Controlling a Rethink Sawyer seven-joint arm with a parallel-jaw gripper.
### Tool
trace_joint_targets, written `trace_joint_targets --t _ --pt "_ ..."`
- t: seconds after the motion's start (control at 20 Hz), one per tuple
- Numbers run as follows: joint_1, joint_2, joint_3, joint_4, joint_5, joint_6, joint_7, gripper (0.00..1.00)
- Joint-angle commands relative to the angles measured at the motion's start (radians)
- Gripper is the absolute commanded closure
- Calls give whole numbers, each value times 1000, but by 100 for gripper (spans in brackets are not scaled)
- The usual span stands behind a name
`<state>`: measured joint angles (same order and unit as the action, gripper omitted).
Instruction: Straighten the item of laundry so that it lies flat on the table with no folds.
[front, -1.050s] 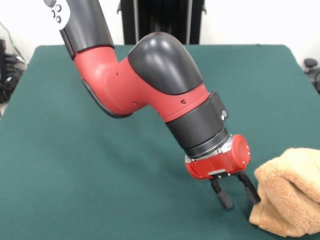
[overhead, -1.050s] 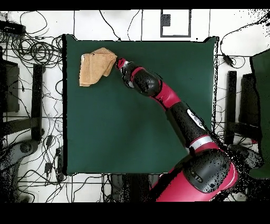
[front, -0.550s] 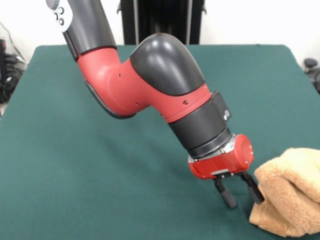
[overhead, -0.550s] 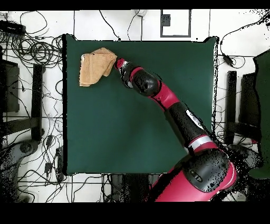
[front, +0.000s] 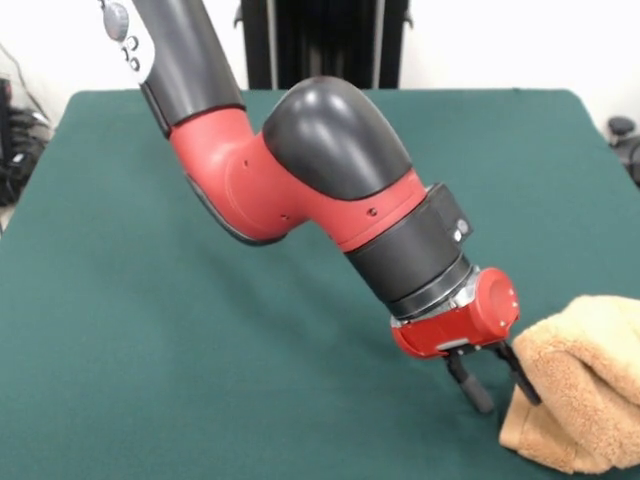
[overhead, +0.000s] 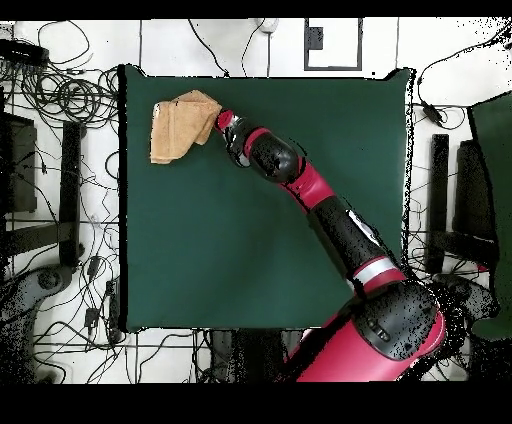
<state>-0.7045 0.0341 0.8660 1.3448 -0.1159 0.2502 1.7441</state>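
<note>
With its fingers apart, the gripper (front: 497, 385) sits low at the edge of the bunched towel (front: 580, 395) near the tabletop (front: 200, 380) corner, seemingly lined up to pinch a fold.

Your front view sits low and close, looking across the table (front: 150, 330) toward the arm (front: 330, 180). Your overhead view looks straight down from high up, taking in the whole table (overhead: 220, 250). Both share the towel (front: 585, 395) corner.

Spread fingers (front: 522, 376) against bunched towel (front: 582, 394) on table (front: 150, 350)
</note>
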Motion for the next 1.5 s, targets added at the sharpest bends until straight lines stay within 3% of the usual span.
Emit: trace_joint_targets --t 0.05,1.1,1.3,1.5 --pt "17 147 39 116 39 216 -24 0" --pt "-16 201 97 76 30 343 -72 0" --pt "-21 202 96 80 13 332 -71 0" --pt "-29 194 92 108 -8 243 -21 0"
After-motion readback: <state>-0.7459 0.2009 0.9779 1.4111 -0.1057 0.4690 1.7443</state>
